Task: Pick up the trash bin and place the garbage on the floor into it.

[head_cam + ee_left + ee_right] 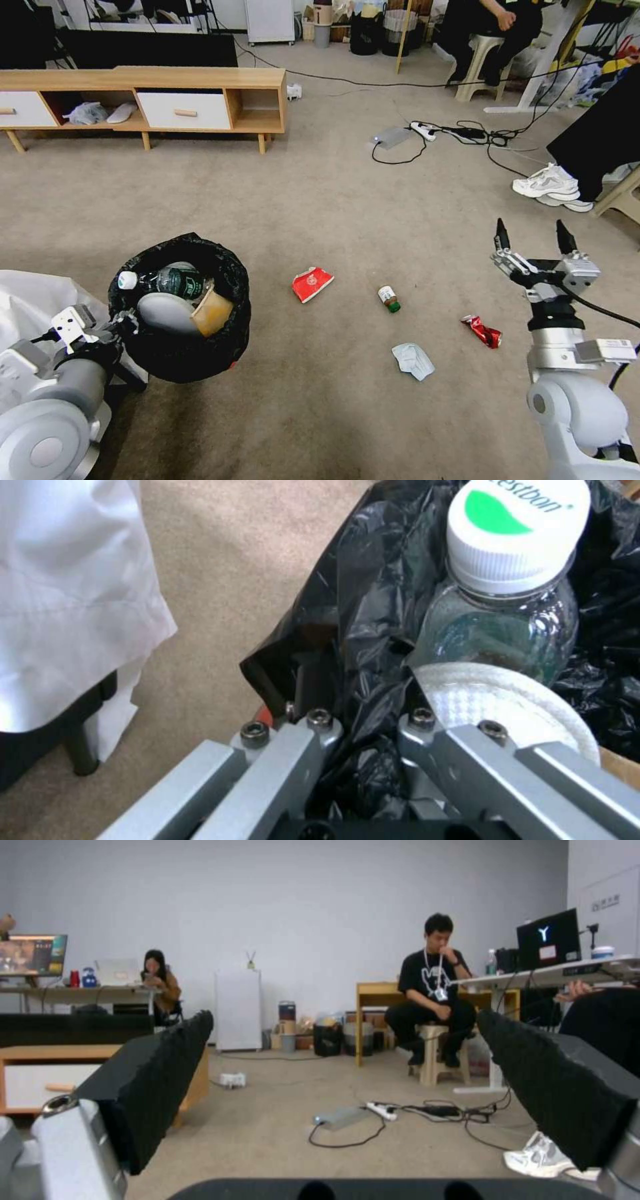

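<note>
The trash bin (220,347), lined with a black bag, hangs above the floor (313,207) at the lower left. My left gripper (123,325) is shut on its near rim; in the left wrist view the fingers (313,730) pinch the bag (373,605). A capped water bottle (507,580), a white disc (493,700) and a tan paper cup (212,312) lie inside. On the carpet lie garbage pieces: a flattened red carton (312,284), a small bottle (389,299), a crushed red can (482,331) and a crumpled face mask (413,361). My right gripper (533,240) (343,1022) stands open, raised beyond the can.
A low wooden cabinet (200,100) stands at the back left. A grey power brick (392,137) with black cables lies mid-floor at the back, white sneakers (552,185) at the right. A white cloth (33,293) hangs beside my left arm.
</note>
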Robot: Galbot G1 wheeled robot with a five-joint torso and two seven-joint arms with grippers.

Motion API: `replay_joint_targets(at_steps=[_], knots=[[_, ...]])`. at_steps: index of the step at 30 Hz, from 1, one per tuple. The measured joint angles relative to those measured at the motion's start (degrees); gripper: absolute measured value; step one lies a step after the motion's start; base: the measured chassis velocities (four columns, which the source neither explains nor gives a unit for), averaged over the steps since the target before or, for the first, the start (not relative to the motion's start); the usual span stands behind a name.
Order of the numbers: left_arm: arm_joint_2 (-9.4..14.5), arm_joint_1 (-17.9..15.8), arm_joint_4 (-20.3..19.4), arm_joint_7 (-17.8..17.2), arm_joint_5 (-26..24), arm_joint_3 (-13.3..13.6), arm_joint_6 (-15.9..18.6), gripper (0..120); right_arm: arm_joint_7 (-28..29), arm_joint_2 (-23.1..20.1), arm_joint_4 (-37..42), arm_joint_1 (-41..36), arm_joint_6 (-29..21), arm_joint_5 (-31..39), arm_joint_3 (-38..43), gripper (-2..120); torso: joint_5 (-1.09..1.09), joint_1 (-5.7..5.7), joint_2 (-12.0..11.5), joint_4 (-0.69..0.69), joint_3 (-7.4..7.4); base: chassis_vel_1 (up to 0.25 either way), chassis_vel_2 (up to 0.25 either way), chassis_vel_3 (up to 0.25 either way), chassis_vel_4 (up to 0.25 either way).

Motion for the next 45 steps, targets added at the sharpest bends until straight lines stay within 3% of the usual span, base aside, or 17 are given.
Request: replay_joint_targets(at_steps=[29,34,35,36,37,38,39,41,42,44,45], knots=[[-0.19,0.86,-1.67,0.83,0.15,0.03,0.29,4,-0.28,-1.14,-0.06,-0.2,0.58,-0.14,-0.98,100,0.0,0.0,0.0,0.0,0.01,-0.057,0.058,0.062,-0.052],[-0.16,0.83,-1.82,0.85,0.1,-0.17,0.33,4,1.45,-2.35,0.5,-0.7,-1.97,-0.74,-1.64,100,0.0,0.0,0.0,0.0,0.01,0.0,0.0,0.0,0.0],[-0.12,0.94,-1.95,0.87,-0.01,-0.29,0.34,4,2.75,-3.98,1.05,-1.29,-5.02,-1.31,-2.46,100,0.02,0.0,0.0,0.0,0.01,0.0,0.0,0.0,0.0],[-0.12,0.94,-1.95,0.87,-0.01,-0.29,0.34,4,2.75,-3.98,1.05,-1.29,-5.02,-1.31,-2.46,100,0.02,0.0,0.0,0.0,0.01,0.0,0.0,0.0,0.0],[-0.09,0.98,-1.98,0.88,-0.08,-0.48,0.36,4,4.31,-7.44,2.34,-2.14,-13.37,-1.33,-3.85,100,0.01,0.0,0.0,0.0,0.01,0.0,0.0,0.0,0.0],[-0.03,1.01,-2.01,0.89,-0.11,-0.52,0.36,4,5.44,-9.54,3.25,-2.59,-18.61,-0.61,-4.73,100,0.0,0.0,0.0,0.0,0.01,0.0,0.0,0.0,0.0],[-0.03,1.01,-2.01,0.89,-0.11,-0.52,0.36,4,5.44,-9.54,3.25,-2.59,-18.61,-0.61,-4.73,100,0.0,0.0,0.0,0.0,0.01,0.0,0.0,0.0,0.0],[0.09,1.07,-2.12,0.9,-0.21,-0.53,0.4,4,9.89,-15.06,4.72,-3.06,-32.96,2.79,-8.74,100,0.0,0.0,0.0,0.0,0.01,0.0,0.0,0.0,0.0],[0.09,1.07,-2.12,0.9,-0.21,-0.53,0.4,4,9.89,-15.06,4.72,-3.06,-32.96,2.79,-8.74,100,0.0,0.0,0.0,0.0,0.01,0.0,0.0,0.0,0.0],[0.12,1.07,-2.2,0.91,-0.21,-0.41,0.42,4,12.33,-17.75,4.55,-2.2,-43.11,6.48,-12.12,100,0.0,0.0,0.0,0.0,0.01,0.0,0.0,0.0,0.0],[0.12,1.07,-2.2,0.91,-0.21,-0.41,0.42,4,12.33,-17.75,4.55,-2.2,-43.11,6.48,-12.12,100,0.0,0.0,0.0,0.0,0.01,0.0,0.0,0.0,0.0]])
